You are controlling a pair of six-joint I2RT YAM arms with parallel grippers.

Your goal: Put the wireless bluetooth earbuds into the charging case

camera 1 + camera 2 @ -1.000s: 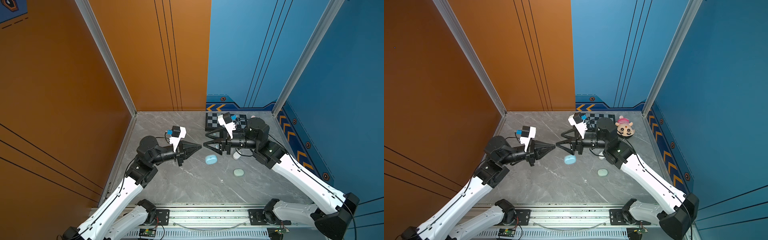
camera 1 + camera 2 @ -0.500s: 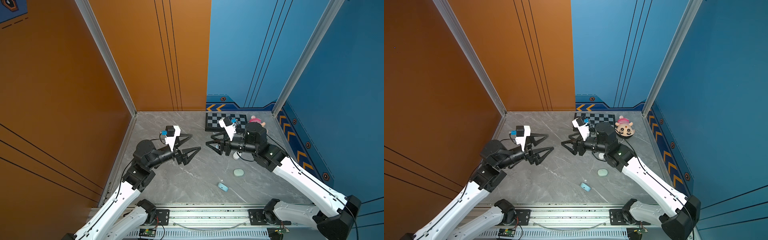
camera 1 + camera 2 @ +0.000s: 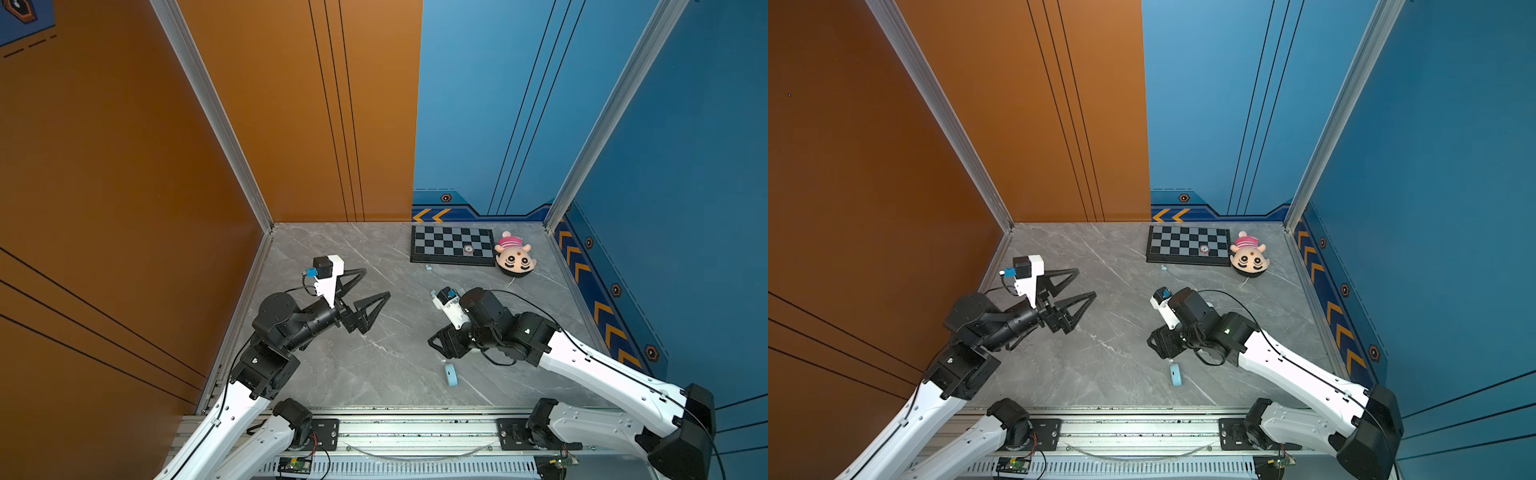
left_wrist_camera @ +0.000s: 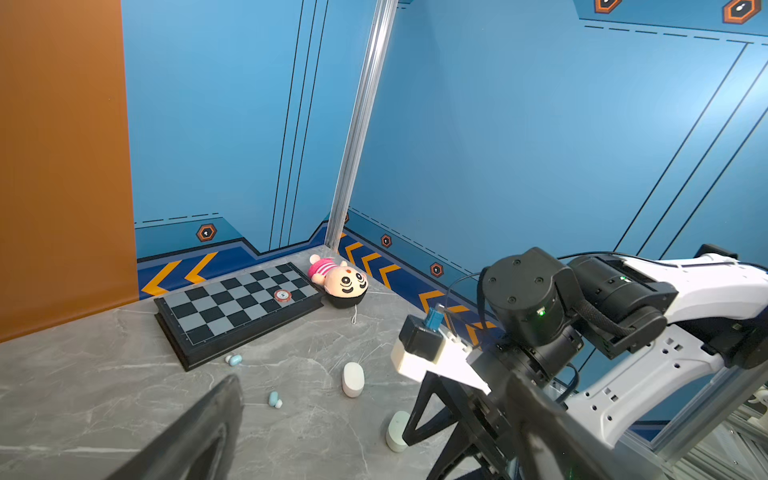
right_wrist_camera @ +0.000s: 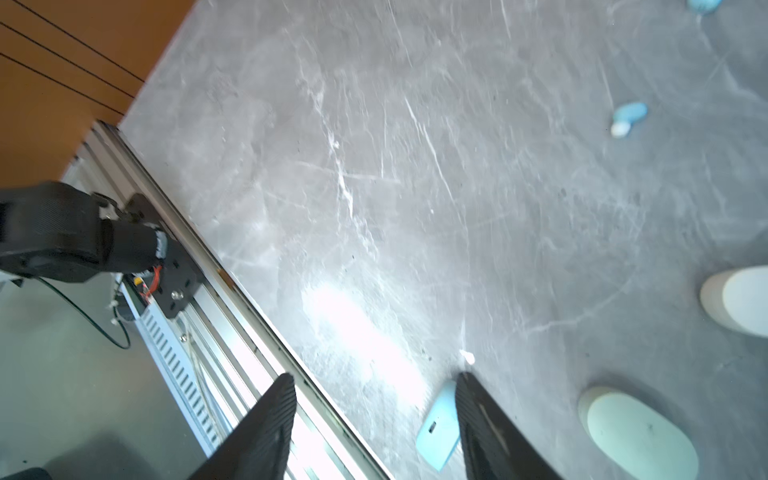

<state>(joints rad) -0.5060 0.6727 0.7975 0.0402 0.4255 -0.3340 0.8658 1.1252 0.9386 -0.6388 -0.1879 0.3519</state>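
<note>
Right wrist: right pincer parted, empty, over blue case.

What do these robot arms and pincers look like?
Both the left arm and right arm have white links, black rounded joints and thin black cables. Jaws are black open triangles tapering to tips. Each wrist carries a white bracket with a black camera box.
</note>
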